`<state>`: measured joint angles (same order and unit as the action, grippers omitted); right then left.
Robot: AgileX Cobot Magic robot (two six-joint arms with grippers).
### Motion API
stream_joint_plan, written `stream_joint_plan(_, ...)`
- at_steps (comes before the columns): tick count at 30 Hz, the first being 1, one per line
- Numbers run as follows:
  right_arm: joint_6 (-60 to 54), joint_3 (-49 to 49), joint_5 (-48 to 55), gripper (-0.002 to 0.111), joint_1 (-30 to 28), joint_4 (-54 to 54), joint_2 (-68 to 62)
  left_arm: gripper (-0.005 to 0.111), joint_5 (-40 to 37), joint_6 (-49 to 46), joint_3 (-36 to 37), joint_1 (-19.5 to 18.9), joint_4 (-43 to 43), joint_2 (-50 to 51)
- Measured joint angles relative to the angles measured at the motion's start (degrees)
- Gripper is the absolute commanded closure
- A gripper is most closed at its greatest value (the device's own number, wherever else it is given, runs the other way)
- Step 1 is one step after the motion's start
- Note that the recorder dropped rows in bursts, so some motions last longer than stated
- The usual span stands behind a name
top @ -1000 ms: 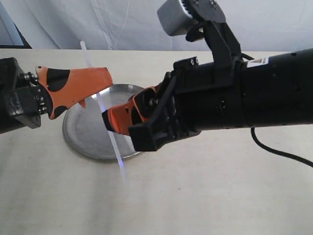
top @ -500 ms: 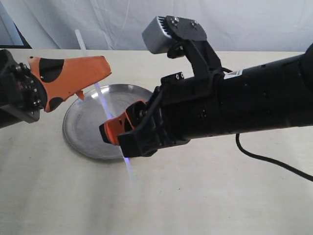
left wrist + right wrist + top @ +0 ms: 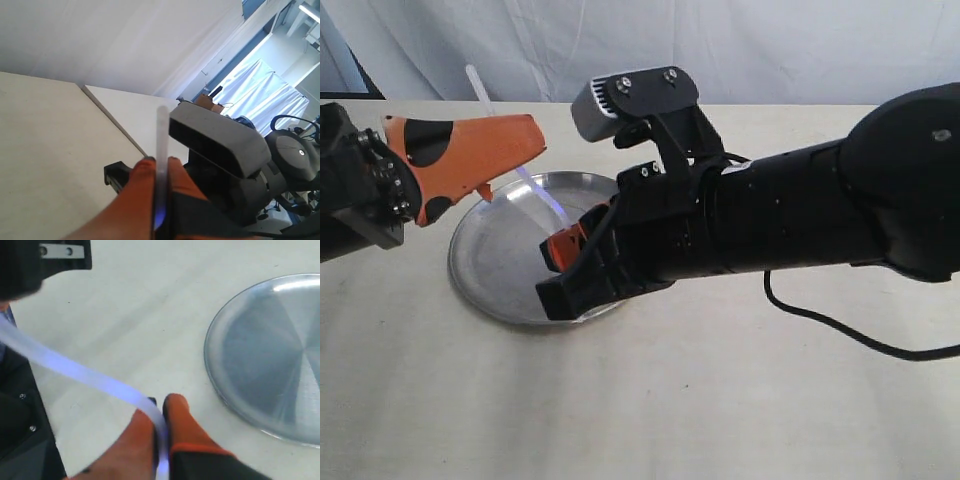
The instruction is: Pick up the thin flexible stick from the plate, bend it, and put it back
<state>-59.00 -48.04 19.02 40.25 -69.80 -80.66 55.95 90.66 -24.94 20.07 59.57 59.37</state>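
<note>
The thin flexible stick (image 3: 532,186) is a translucent whitish strip held in the air over the round silver plate (image 3: 490,260). My left gripper (image 3: 525,150) is shut on its upper part, and the stick's end (image 3: 162,135) pokes out past the orange fingers (image 3: 142,190). My right gripper (image 3: 560,250) is shut on the lower part, well above the plate. In the right wrist view the stick (image 3: 75,371) curves in a bow away from the gripper (image 3: 161,407), with the plate (image 3: 265,355) beside it. The stick's lower end is hidden behind the right arm.
The plate lies on a pale tabletop (image 3: 720,400). The right arm's black body (image 3: 790,220) and its grey camera housing (image 3: 632,100) fill the middle and right. A black cable (image 3: 840,325) trails on the table. White cloth (image 3: 620,40) hangs behind.
My right gripper has swung in toward the plate's middle and turned, taking the lower end with it. The stick, straight a second ago, now curves. The left gripper has lifted slightly.
</note>
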Motion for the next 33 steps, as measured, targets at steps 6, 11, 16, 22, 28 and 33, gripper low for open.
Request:
stream_joint_plan(6,-0.03,0.00,4.14,0.108,0.00,0.22,0.01,0.107,-2.67,0.00,0.00,0.00,1.37,0.00)
stream_joint_plan(11,0.47,0.51,11.49,0.108,-0.32,0.34,2.68,0.107,-5.71,0.21,-0.11,0.00,1.92,-0.47)
stream_joint_plan(16,0.95,0.61,16.10,0.108,-0.63,0.38,7.45,0.107,-6.74,-1.29,-0.44,0.00,1.92,-0.60)
stream_joint_plan(22,1.16,0.61,16.93,0.108,-0.63,0.38,11.84,0.107,-6.05,-4.63,-0.58,0.00,1.92,-0.82)
stream_joint_plan(28,1.27,0.61,16.93,0.108,-0.63,0.92,12.30,0.107,-5.93,-5.69,-0.58,0.00,1.23,-0.82)
stream_joint_plan(33,1.27,0.61,17.17,0.108,-0.67,1.82,11.71,0.102,-4.52,-5.95,-0.58,0.10,-1.52,-0.82)
